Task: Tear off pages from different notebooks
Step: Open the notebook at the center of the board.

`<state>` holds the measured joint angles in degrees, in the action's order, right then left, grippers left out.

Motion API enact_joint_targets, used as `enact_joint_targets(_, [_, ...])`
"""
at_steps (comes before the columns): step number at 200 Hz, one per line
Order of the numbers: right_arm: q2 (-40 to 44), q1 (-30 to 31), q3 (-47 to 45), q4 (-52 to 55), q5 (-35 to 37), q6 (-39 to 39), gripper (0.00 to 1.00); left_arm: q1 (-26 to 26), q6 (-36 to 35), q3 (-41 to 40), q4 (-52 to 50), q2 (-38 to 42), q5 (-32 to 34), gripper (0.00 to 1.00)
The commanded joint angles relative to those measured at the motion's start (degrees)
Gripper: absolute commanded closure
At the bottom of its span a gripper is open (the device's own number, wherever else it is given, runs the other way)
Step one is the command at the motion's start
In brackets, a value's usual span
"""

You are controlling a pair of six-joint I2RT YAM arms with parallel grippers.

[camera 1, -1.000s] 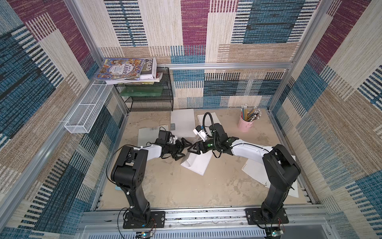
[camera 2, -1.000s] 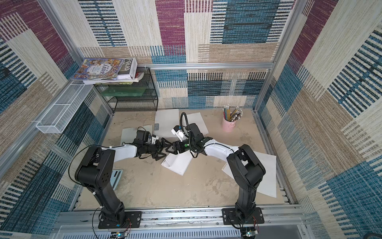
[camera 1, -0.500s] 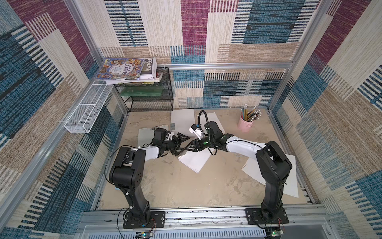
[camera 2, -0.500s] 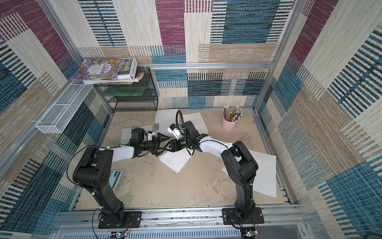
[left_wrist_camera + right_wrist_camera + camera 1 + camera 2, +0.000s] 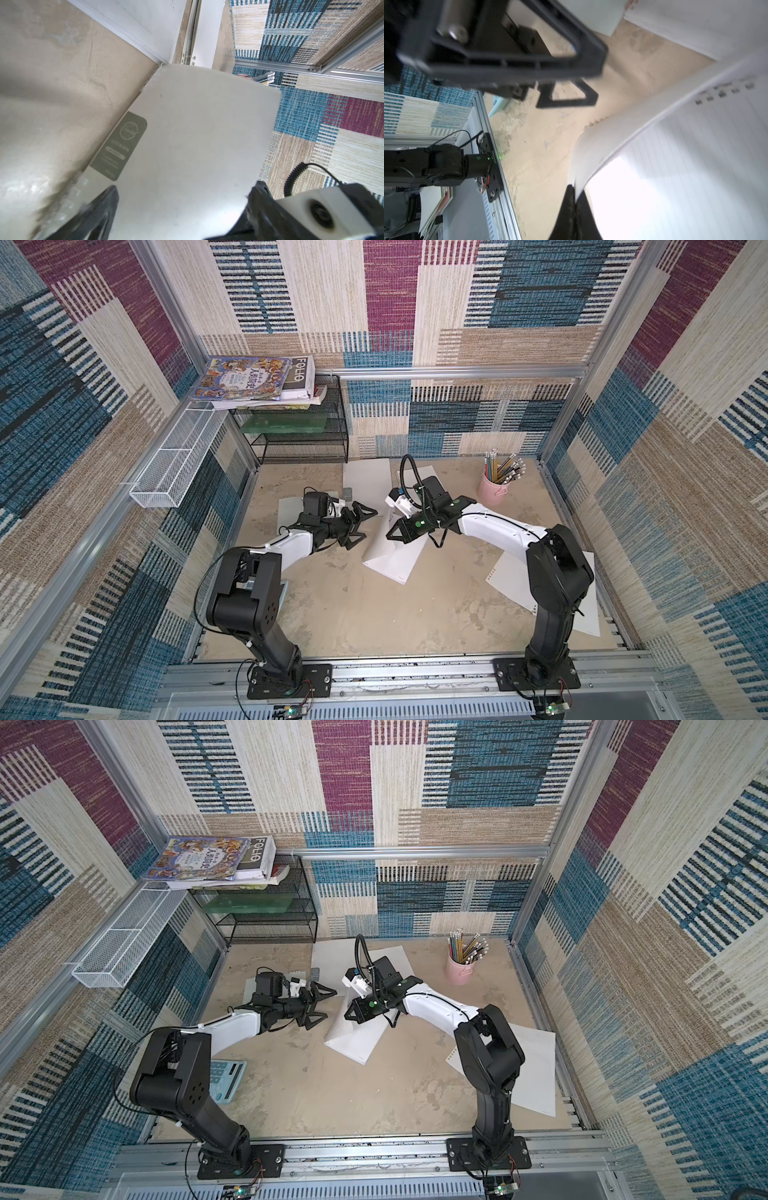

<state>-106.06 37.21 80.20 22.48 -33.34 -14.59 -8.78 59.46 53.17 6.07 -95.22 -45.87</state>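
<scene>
Right wrist view: the right gripper [image 5: 574, 200] pinches the whitish cover [image 5: 602, 145], bending it up off the lined white page [image 5: 695, 166] of the notebook [image 5: 390, 562]. The notebook lies in the middle of the table [image 5: 353, 614], and the left gripper [image 5: 368, 526] is spread wide beside it.

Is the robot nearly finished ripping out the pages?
Not nearly. Done: two loose pages lie by the right arm. In hand: the right gripper is shut on the cover of the middle notebook, holding it up off a lined page; the left gripper is open beside it. Left: tearing that page, then the notebook at the back.
</scene>
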Motion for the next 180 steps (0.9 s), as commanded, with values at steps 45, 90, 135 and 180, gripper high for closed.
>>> enact_joint_targets(45, [1.03,3.47,8.05,23.36,18.77,8.45,0.94,-2.63,-6.09,4.23,-14.47,3.41,7.61,0.01])
enact_joint_targets(90, [-4.19,9.25,17.92,26.45,21.89,9.88,0.89,-3.88,0.51,-0.52,-6.65,6.9,7.11,0.01])
enact_joint_targets(135, [-7.92,11.43,22.51,24.23,18.24,9.4,0.81,-3.8,2.96,-2.29,-4.23,10.14,8.43,0.01])
enact_joint_targets(180, [-6.93,11.92,20.13,17.19,10.44,8.91,0.6,-2.86,3.69,-4.1,-3.62,7.48,6.27,0.05])
